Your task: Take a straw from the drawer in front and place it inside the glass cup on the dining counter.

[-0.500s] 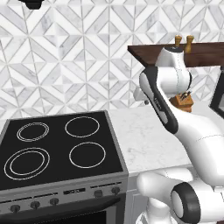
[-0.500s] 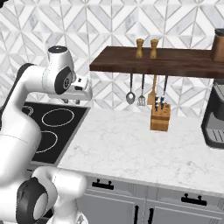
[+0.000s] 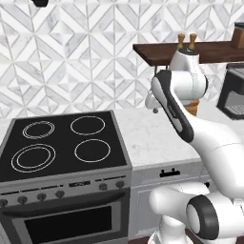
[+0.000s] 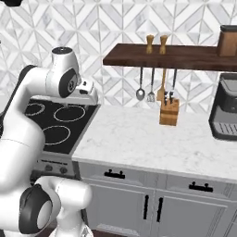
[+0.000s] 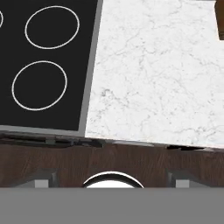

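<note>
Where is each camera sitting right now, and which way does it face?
Left base view: behind the arm's left, facing the stove and the wall counter; the white arm rises at lower right.
Right base view: behind the arm's right, facing the counter, the knife block, the shelf; arm at lower left, gripper raised.
Hand view: on the hand, looking down on stove and counter edge.
All three share stove and counter.

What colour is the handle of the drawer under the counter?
Black: a short bar handle on the light-grey drawer, seen best in the right base view.
</note>
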Tool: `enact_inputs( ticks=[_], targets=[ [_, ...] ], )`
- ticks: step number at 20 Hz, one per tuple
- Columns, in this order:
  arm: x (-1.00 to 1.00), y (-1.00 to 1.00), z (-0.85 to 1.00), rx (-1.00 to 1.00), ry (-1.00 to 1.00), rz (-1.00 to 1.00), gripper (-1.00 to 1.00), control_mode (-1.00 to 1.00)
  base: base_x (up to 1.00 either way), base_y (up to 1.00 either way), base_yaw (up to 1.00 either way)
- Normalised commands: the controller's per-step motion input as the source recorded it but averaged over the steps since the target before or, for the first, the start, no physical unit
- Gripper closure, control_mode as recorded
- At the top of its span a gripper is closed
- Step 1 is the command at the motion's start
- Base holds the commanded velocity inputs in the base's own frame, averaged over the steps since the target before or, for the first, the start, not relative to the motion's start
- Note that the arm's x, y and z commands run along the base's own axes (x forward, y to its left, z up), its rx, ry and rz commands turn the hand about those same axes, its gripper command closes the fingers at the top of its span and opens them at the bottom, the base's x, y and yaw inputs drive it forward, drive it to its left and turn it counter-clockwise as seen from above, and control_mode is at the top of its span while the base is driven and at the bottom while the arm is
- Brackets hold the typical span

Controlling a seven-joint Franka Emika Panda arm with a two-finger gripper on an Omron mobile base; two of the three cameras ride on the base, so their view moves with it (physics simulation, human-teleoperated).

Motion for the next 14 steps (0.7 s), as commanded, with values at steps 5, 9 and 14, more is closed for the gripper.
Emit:
enact_inputs(
  ticks=[5,9,14],
  targets=[
    [0.00,0.00,0.00,0.00,0.00,0.00,-1.00,1.00,-0.54,-0.39,0.05],
    [0.00,0.00,0.00,0.00,0.00,0.00,-1.00,1.00,0.00,-0.52,0.34],
    [0.00,0.00,0.00,0.00,0.00,0.00,-1.00,1.00,0.04,-0.55,0.48]
  ],
)
